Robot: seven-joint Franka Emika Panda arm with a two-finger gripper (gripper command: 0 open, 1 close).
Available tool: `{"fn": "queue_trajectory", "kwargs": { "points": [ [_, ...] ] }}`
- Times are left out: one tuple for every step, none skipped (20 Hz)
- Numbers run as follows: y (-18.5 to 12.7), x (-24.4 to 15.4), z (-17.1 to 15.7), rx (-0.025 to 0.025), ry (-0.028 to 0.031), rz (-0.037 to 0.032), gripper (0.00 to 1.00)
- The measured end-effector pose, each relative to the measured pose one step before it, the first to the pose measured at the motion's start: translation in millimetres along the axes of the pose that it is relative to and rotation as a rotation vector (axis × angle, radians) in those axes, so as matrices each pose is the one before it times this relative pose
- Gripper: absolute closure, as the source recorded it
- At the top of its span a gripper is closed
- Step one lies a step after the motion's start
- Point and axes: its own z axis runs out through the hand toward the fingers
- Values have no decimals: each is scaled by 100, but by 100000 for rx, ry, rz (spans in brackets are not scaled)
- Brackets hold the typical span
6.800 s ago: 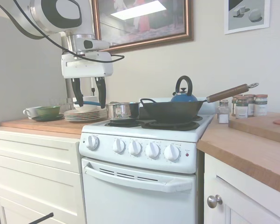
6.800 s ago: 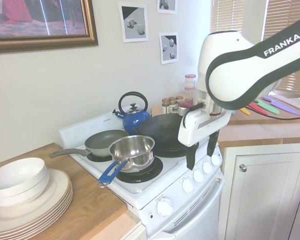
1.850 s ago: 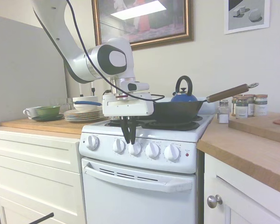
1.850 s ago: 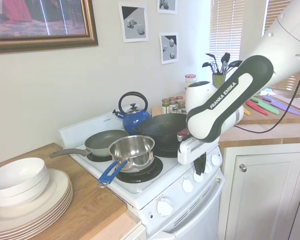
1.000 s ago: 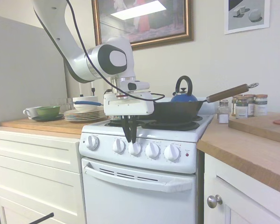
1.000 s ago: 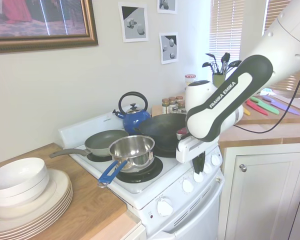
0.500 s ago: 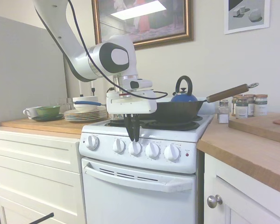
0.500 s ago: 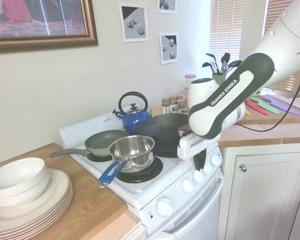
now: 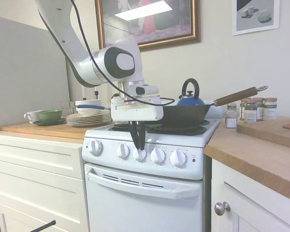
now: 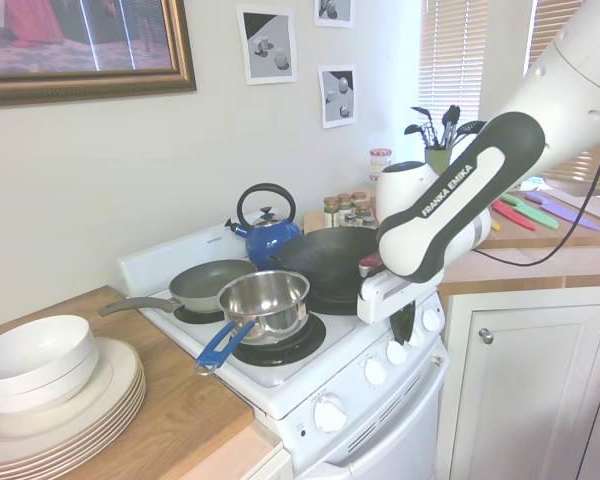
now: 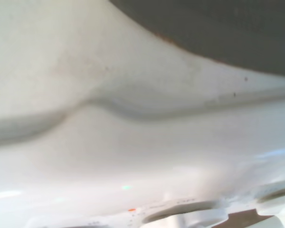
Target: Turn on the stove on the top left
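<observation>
The stove (image 9: 150,183) stood between the counters. The gripper (image 9: 138,145) hung over the control panel, its fingers drawn nearly together, tips down on the third knob (image 9: 139,154) from the left — apparently pinching its ridge to turn it. The wok (image 9: 179,114) sat behind the gripper, on the stove's burners.

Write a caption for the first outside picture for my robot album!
White robot arm's gripper reaches down to the middle knob on the stove, fingers close together, beside a black wok.
</observation>
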Motion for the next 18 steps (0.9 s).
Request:
{"fn": "queue_trajectory", "kwargs": {
  "points": [
    [38,28,146,-151,-71,45,100],
    [11,13,51,-39,11,-3,100],
    [-23,-13,-7,-2,47,-99,100],
    [-56,-13,-34,21,108,-182,100],
    [-79,-18,-62,30,187,-273,100],
    [-92,-5,-67,-3,255,-269,100],
    [-116,-8,-82,-1,314,-245,100],
    [-138,-23,-91,17,314,-168,100],
    [-105,-44,-51,-71,117,-98,100],
    [-104,-89,-18,-43,10,-26,100],
    [-112,-104,-14,-4,-22,-58,100],
    [-120,-122,-7,-47,-53,-84,100],
    [-155,-152,-13,-36,-39,-60,100],
    [-195,-196,-13,-40,-77,-83,100],
    [-305,-318,-3,-98,-173,-144,100],
    [-245,-252,5,-61,-111,-72,100],
    [-234,-225,-2,19,-29,-152,100],
    [-177,-173,10,3,-28,-125,100]
  ]
}}
